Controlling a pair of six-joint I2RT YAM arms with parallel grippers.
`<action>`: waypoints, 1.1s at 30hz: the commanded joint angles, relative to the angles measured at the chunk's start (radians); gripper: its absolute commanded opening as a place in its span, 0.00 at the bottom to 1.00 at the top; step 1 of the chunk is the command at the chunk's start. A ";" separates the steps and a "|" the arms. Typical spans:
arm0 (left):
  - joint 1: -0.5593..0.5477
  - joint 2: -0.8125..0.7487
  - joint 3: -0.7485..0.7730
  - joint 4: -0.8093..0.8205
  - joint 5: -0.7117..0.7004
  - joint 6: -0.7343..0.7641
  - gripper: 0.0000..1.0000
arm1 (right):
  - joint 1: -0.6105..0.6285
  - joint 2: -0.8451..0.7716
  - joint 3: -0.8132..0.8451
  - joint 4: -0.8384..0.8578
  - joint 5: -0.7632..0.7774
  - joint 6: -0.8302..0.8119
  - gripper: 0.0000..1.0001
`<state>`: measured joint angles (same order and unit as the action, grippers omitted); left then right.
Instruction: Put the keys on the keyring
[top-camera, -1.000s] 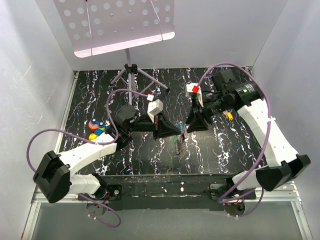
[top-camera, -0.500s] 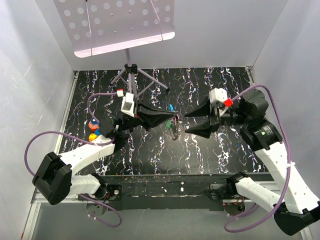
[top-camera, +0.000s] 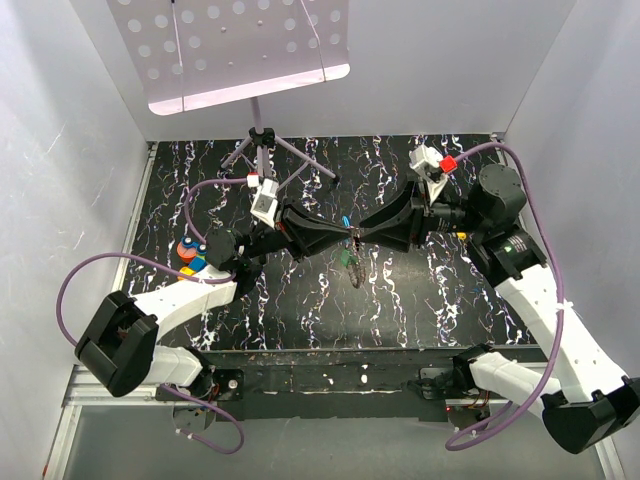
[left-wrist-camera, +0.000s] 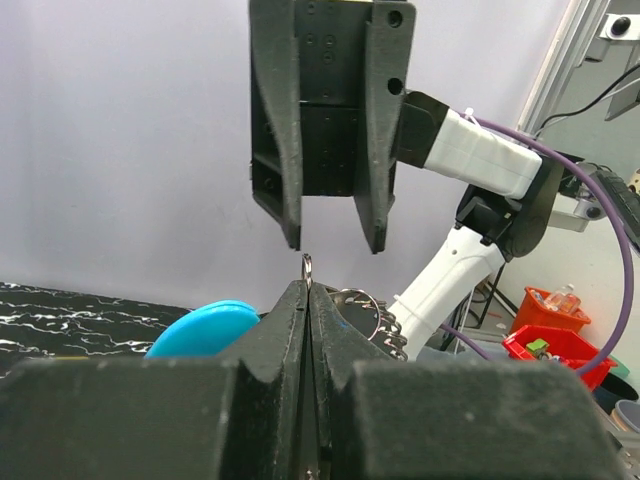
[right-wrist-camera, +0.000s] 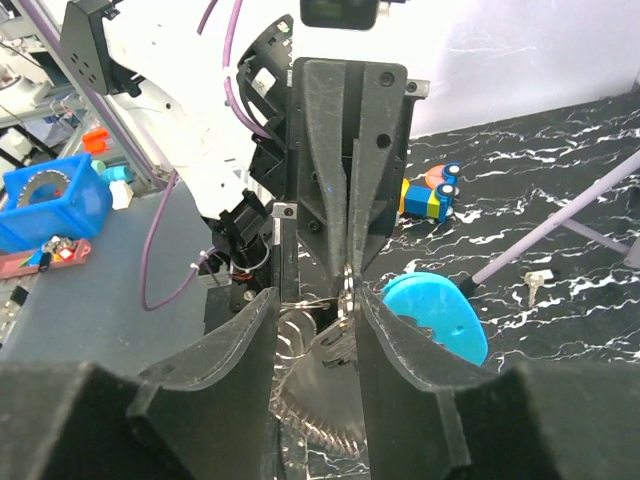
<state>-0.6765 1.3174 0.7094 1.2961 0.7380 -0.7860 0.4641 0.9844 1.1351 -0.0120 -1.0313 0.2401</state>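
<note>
My left gripper (top-camera: 347, 235) is shut on a thin metal ring of the keyring (left-wrist-camera: 307, 268) and holds it above the mat. The blue tag (left-wrist-camera: 205, 325) hangs to the left of my fingers, and a chain with another ring (left-wrist-camera: 372, 305) hangs to the right. My right gripper (top-camera: 364, 232) faces the left one tip to tip. In the right wrist view it (right-wrist-camera: 317, 297) is open, with the ring and the chain (right-wrist-camera: 310, 420) between its jaws. The blue tag (right-wrist-camera: 435, 315) hangs just right of them. One loose key (right-wrist-camera: 533, 283) lies on the mat.
A music stand (top-camera: 250, 50) stands at the back on a tripod (top-camera: 262, 140), one leg reaching toward the middle. A coloured toy (top-camera: 190, 258) lies on the mat (top-camera: 300, 300) at the left, also in the right wrist view (right-wrist-camera: 430, 195). White walls enclose three sides.
Both arms have swung round. The left gripper lifted the keyring higher, and the right gripper closed in until its open jaws stand round the ring.
</note>
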 joint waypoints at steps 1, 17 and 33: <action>0.003 -0.026 0.005 0.146 0.018 -0.009 0.00 | -0.004 0.008 0.012 0.057 -0.004 0.056 0.43; 0.006 -0.041 0.004 0.118 0.024 0.013 0.00 | -0.005 0.026 0.038 -0.052 -0.030 0.010 0.27; 0.009 -0.046 0.002 0.126 0.028 0.005 0.00 | -0.005 0.040 0.048 -0.051 -0.027 0.034 0.06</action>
<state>-0.6750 1.3163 0.7094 1.3102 0.7738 -0.7853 0.4641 1.0225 1.1370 -0.0799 -1.0466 0.2607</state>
